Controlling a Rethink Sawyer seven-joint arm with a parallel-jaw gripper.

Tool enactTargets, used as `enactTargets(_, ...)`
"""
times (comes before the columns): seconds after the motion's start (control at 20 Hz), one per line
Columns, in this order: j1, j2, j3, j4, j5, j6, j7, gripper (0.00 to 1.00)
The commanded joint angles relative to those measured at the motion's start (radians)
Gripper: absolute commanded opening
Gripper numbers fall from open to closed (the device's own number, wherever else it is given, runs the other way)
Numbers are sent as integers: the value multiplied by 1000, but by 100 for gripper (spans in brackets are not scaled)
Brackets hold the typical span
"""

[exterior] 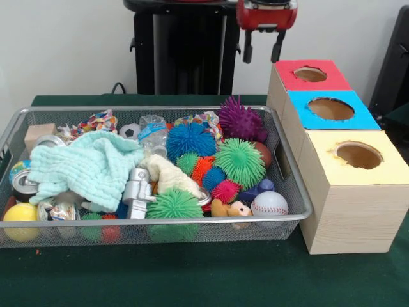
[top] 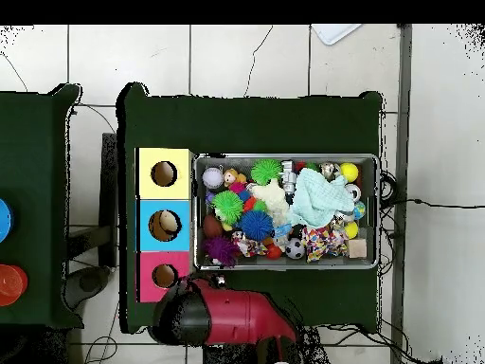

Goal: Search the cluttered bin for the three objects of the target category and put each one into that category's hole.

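The wire-mesh bin (exterior: 295, 192) sits on the green table, full of toys; it also shows in the overhead view (top: 284, 157). One see-through bottle with a blue label (exterior: 152, 132) lies at the bin's far side, next to a small soccer ball. I see no other bottles; a pale green cloth (exterior: 89, 166) covers much of the left half. The red-topped hole (exterior: 310, 73) is the farthest on the wooden box; it also shows in the overhead view (top: 164, 276). My gripper (exterior: 262, 48) hangs open and empty, high behind the red hole, beside the bin's far right corner.
Blue-topped hole (exterior: 330, 109) and yellow-topped hole (exterior: 358, 155) follow the red one toward the camera. Purple (exterior: 239, 118), blue (exterior: 190, 139) and green (exterior: 239, 161) spiky balls, a baseball (exterior: 269, 203), a silver toy robot (exterior: 136, 190) and a can (exterior: 22, 182) fill the bin.
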Motion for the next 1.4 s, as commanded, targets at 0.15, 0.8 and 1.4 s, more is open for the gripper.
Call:
enactTargets(0.15, -132, 71, 110, -184, -90, 96, -99, 100)
enactTargets(0.8, -306, 199, 270, -328, -256, 125, -181, 100)
enactTargets(1.4, -425, 291, 379, -443, -378, 186, -253, 100)
